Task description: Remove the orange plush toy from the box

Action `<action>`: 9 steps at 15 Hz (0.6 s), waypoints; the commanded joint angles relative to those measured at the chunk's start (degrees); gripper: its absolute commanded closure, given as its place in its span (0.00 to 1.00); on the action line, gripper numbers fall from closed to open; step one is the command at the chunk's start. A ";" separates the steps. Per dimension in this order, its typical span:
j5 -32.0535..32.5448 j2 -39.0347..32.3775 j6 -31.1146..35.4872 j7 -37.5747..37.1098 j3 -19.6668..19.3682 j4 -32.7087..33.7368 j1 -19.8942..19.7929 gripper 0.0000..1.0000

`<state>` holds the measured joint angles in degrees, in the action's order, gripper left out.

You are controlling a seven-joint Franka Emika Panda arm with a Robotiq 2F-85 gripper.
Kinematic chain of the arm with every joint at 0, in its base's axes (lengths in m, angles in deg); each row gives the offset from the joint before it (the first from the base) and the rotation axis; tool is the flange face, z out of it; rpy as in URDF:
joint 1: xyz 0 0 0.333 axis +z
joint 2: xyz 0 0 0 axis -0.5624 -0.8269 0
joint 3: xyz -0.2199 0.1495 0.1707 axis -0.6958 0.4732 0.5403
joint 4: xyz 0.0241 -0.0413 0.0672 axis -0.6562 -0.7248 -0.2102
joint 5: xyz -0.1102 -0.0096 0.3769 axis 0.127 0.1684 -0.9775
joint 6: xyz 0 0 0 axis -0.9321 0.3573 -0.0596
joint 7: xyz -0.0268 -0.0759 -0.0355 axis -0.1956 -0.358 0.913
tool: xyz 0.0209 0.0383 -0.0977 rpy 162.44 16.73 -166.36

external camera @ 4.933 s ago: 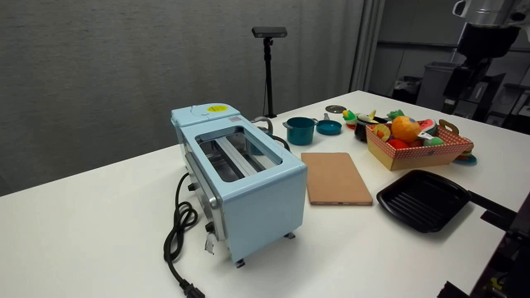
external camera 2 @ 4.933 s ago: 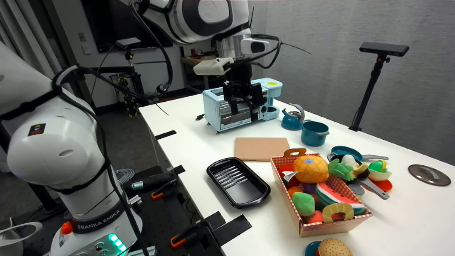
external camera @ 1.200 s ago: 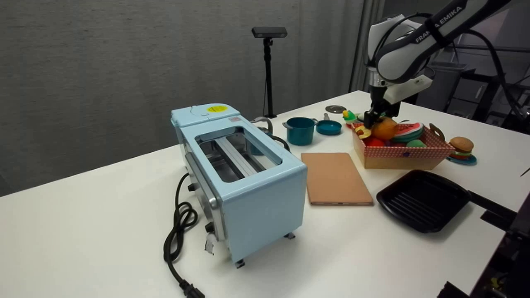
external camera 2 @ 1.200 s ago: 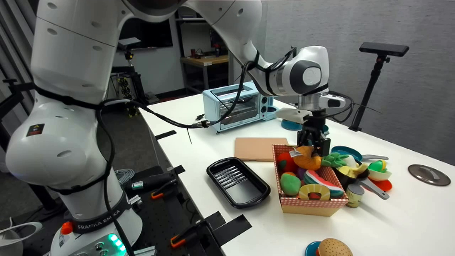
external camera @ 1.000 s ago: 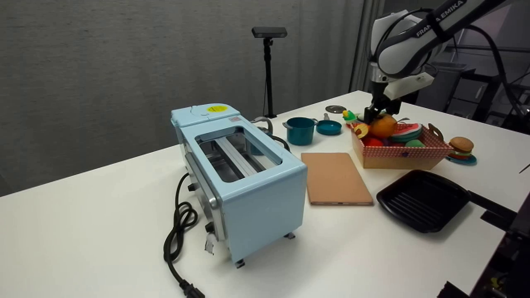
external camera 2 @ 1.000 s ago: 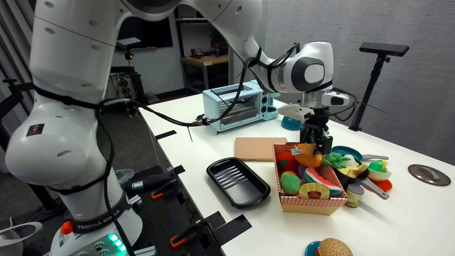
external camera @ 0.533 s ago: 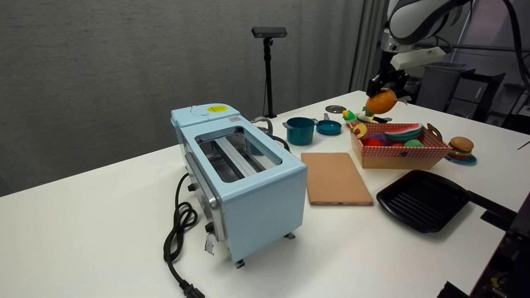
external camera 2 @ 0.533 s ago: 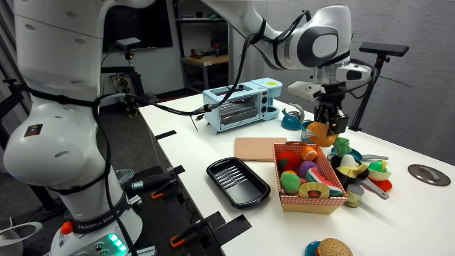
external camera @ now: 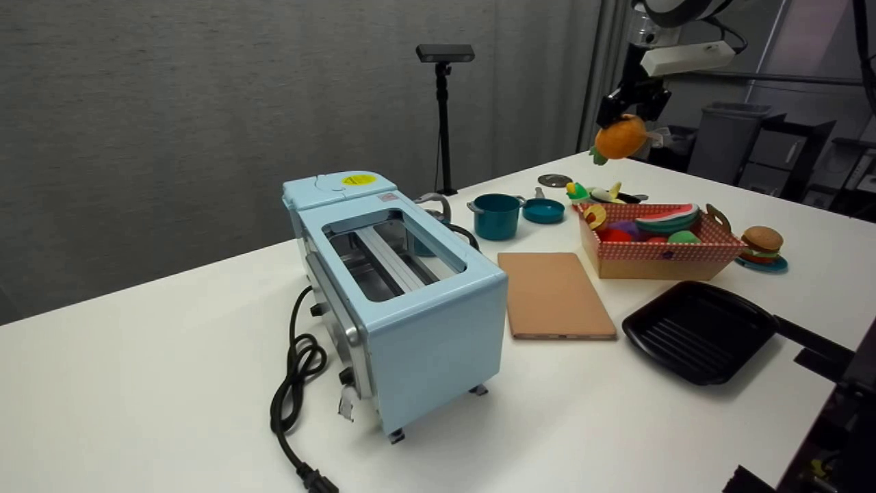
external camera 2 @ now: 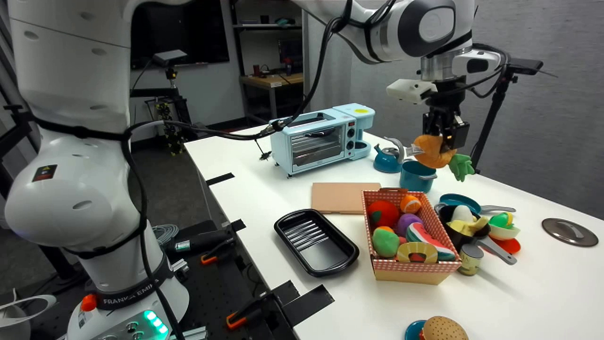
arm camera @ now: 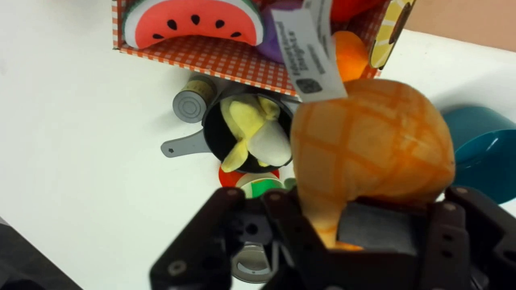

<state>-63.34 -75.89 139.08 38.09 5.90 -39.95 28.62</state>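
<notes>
The orange plush toy [external camera 2: 433, 152], pineapple-like with green leaves, hangs in the air past the back corner of the box, with my gripper [external camera 2: 440, 139] shut on it. Its leaves [external camera: 597, 157] dangle to one side and touch nothing. In the wrist view the plush toy [arm camera: 371, 137] is pinched between the fingers, a white label sticking out above. The box [external camera 2: 415, 275] has light-wood-coloured sides and a red checkered rim. It stands on the table below, holding a watermelon slice [external camera 2: 427, 241], a small orange [external camera 2: 410, 204] and several other soft fruits.
Close beside the box are a black pot [arm camera: 213, 133] with toy food and a can [external camera 2: 470, 259]. A teal pot [external camera 2: 417, 175], brown board [external camera 2: 345, 197] and black pan [external camera 2: 316, 242] lie around it. The blue toaster [external camera: 410, 308] stands farther off, a burger [external camera: 762, 239] near the box's end.
Within the last second my gripper has lifted the plush toy up out of the box. Over the longer span, the arm came across to the box and the box shifted slightly.
</notes>
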 commanded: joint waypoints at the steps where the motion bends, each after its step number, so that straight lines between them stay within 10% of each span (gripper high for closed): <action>1: -3.57 -3.56 -3.96 0.14 1.36 6.85 0.07 1.00; 9: -7.02 -13.75 -9.07 -0.21 3.35 19.59 0.13 1.00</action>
<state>-67.99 -84.42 133.59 38.09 8.93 -27.83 28.88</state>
